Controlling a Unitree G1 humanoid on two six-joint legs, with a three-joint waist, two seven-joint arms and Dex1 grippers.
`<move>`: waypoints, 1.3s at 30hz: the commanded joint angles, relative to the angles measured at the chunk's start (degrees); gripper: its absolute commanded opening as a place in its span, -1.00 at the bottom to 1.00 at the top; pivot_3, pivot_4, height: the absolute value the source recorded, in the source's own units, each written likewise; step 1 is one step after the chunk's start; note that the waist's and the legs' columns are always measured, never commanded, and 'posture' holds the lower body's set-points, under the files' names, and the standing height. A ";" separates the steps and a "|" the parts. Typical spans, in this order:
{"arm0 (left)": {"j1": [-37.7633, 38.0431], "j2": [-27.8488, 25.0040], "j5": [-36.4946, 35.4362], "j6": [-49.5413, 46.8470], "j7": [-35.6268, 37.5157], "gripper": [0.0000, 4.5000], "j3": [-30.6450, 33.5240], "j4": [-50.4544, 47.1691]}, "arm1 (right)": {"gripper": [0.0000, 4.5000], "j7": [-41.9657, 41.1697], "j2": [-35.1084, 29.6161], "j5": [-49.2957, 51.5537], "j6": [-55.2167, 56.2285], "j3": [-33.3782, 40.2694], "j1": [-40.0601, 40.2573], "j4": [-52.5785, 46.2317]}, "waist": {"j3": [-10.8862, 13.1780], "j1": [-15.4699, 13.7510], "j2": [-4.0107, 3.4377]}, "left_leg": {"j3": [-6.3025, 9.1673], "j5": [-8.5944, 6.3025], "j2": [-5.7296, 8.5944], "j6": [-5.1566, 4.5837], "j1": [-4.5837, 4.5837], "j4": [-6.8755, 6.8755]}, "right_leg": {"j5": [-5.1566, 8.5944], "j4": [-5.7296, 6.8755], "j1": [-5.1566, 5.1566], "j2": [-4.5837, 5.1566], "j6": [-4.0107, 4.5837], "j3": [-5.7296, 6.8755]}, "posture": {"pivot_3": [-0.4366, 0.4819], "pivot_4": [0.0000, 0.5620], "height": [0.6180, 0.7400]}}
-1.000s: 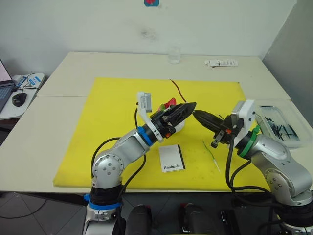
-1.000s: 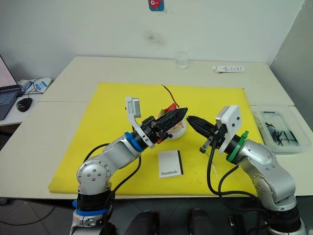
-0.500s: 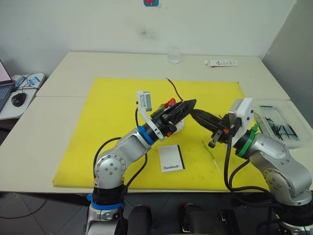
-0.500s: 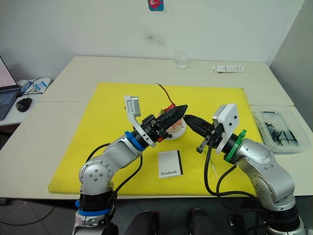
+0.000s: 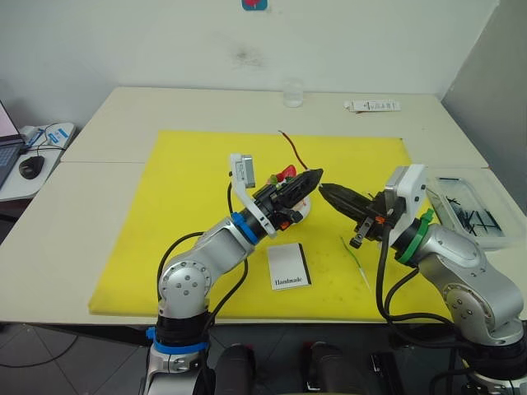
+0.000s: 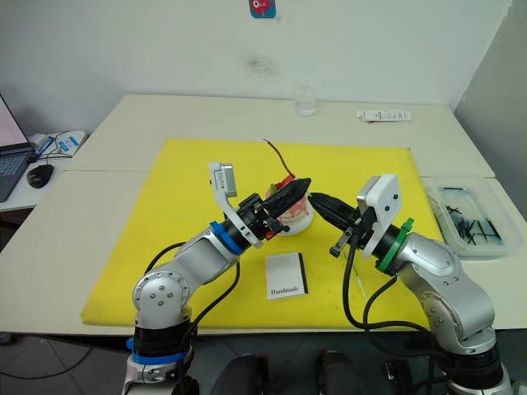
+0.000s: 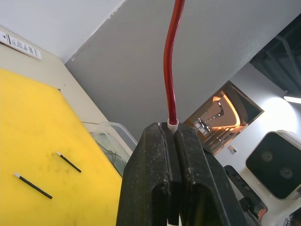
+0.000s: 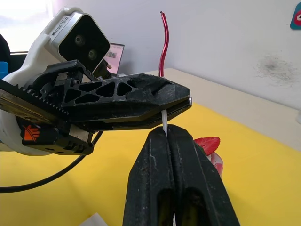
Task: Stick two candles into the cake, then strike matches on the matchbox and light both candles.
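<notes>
The dark red candle (image 5: 294, 152) rises from between my two grippers above the yellow mat (image 5: 189, 206). My left gripper (image 5: 317, 174) is shut on its white end (image 7: 172, 124), and in the left wrist view the red stem (image 7: 168, 70) curves upward. Tip to tip with it, my right gripper (image 5: 323, 188) is also shut on that white end (image 8: 164, 117). The pink cake (image 6: 298, 218), topped with a red strawberry (image 5: 286, 173), sits just behind and under the left fingers. The green candle (image 5: 354, 257) lies on the mat under my right arm. The white matchbox (image 5: 289, 266) lies in front of the cake. Two matches (image 7: 68, 161) lie on the mat.
A clear plastic tray (image 5: 469, 216) holding dark sticks stands off the mat at the right. A glass (image 5: 293, 92) and a white strip-shaped item (image 5: 372, 105) are at the table's back. A laptop and a mouse (image 5: 32, 167) sit on a side table at the left.
My left gripper has shut on the dark red candle's white end. The right gripper has moved slightly left, toward the left one, keeping its hold on the candle.
</notes>
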State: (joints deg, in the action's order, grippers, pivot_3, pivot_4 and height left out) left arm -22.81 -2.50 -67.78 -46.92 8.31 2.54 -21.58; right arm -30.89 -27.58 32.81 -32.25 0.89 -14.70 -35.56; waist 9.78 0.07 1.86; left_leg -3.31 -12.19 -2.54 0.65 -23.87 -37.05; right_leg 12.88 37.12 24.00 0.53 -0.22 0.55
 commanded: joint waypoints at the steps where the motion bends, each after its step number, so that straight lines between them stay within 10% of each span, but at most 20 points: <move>1: -0.25 -0.09 -1.24 0.62 0.36 -1.00 0.13 -1.70 | -0.81 -0.03 0.40 0.98 0.35 -0.08 -1.20 -1.63 | 0.00 0.00 0.00 | 0.00 0.00 0.00 0.00 0.00 0.00 | 0.00 0.00 0.00 0.00 0.00 0.00 | -0.05 -0.47 1.00; 4: -0.19 -0.33 -1.15 0.31 0.42 -1.00 -0.19 -1.93 | -0.41 0.05 0.55 0.61 0.49 -0.10 -1.38 -1.47 | 0.00 0.01 0.00 | 0.00 0.00 0.00 0.00 0.00 0.01 | 0.00 0.00 0.01 -0.01 0.00 0.00 | -0.05 -0.47 1.00; 13: -1.52 -2.03 -1.11 0.67 0.67 -1.00 1.54 -1.13 | -0.41 -0.55 -0.50 0.20 0.53 0.46 0.62 -2.13 | 0.00 0.01 0.01 | 0.01 0.00 -0.01 0.00 -0.01 0.02 | 0.01 -0.02 0.01 -0.01 0.01 0.00 | -0.05 -0.47 1.00; 21: -8.07 -21.03 -2.02 -2.45 7.04 -1.00 11.34 4.19 | -0.32 -0.21 -1.76 -1.00 -0.90 -1.82 -1.37 -1.40 | 0.03 0.30 0.04 | 0.00 0.00 -0.06 0.00 0.04 0.04 | -0.03 0.02 0.08 -0.26 0.13 0.03 | -0.05 -0.47 1.00; 27: -8.75 -34.25 11.50 1.45 21.62 -1.00 6.53 10.30 | 0.00 3.64 -0.70 -2.95 -11.73 -9.76 -9.03 -0.48 | 0.04 0.20 0.06 | 0.03 -0.01 -0.16 0.01 0.04 0.15 | 0.14 0.06 0.13 -0.34 0.45 0.08 | -0.05 -0.47 1.00; 39: -12.74 -27.79 26.05 10.90 31.46 -1.00 0.50 21.51 | 0.00 8.74 2.59 -6.48 -22.64 -13.11 -17.44 1.62 | 0.11 -0.06 0.18 | -0.08 -0.01 -0.14 0.01 -0.24 0.13 | 0.14 -0.08 0.22 0.18 0.29 0.09 | -0.05 -0.47 1.00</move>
State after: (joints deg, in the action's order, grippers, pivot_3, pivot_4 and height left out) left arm -34.11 -30.44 -42.70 -37.86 38.69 2.56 0.23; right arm -23.04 -25.21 26.88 -54.46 -13.02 -31.00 -32.51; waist 9.88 0.01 2.04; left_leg -3.38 -12.20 -2.68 0.66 -24.11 -36.92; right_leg 13.02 37.05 24.22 0.71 0.06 0.65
